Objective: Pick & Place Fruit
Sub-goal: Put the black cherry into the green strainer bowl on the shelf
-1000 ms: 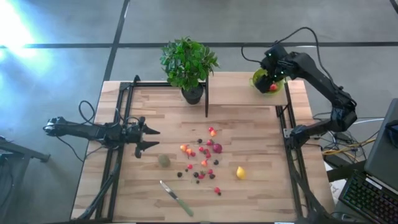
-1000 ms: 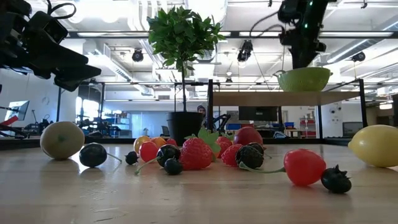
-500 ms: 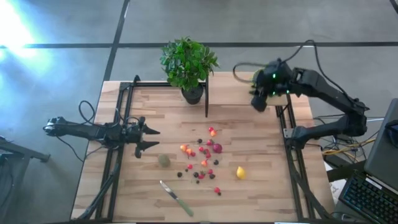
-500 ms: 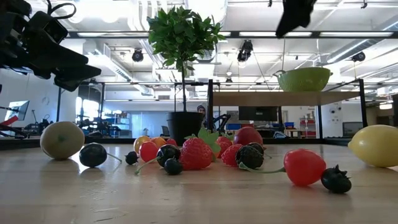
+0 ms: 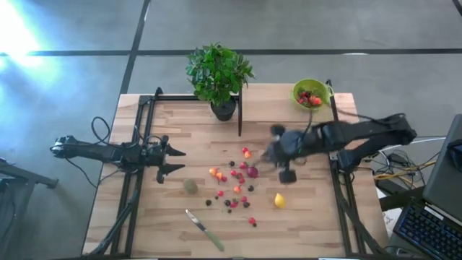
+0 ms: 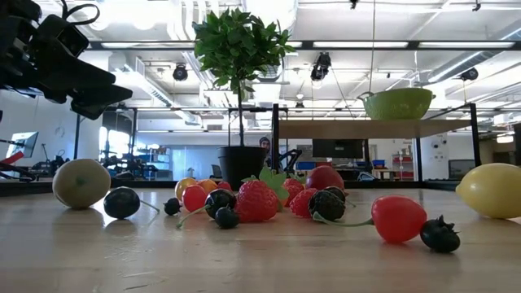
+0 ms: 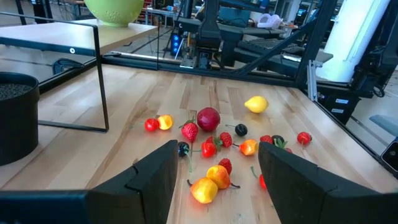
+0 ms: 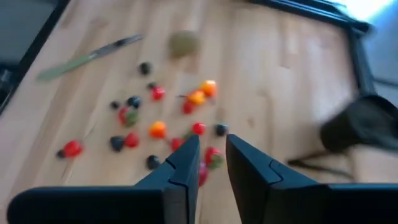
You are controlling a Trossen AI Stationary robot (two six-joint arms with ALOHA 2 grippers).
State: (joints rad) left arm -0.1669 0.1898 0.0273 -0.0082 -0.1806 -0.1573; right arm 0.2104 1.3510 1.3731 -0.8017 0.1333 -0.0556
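Several tiny toy fruits (image 5: 234, 184) lie loose on the wooden table's middle: red and orange berries, dark berries, a yellow lemon (image 5: 279, 200) and a dull-green kiwi-like ball (image 5: 190, 186). A few red fruits lie in the lime-green bowl (image 5: 311, 94). My right gripper (image 5: 274, 154) is blurred, just right of the fruit cluster. In the right wrist view (image 8: 211, 146) it is empty, with a narrow gap between its fingers. My left gripper (image 5: 173, 160) waits open and empty at the table's left, left of the kiwi-like ball.
A potted plant (image 5: 219, 76) stands at the back middle, beside a thin black upright frame (image 5: 240, 115). The bowl sits on a raised shelf at the back right. A green-handled knife (image 5: 204, 230) lies near the front edge. Black rails run along both sides of the table.
My right gripper has swung fast from above the bowl at the back right toward the table's near and left side, coming to just right of the fruit cluster. It has gone out of the low view. The fruits on the table have stayed where they were.
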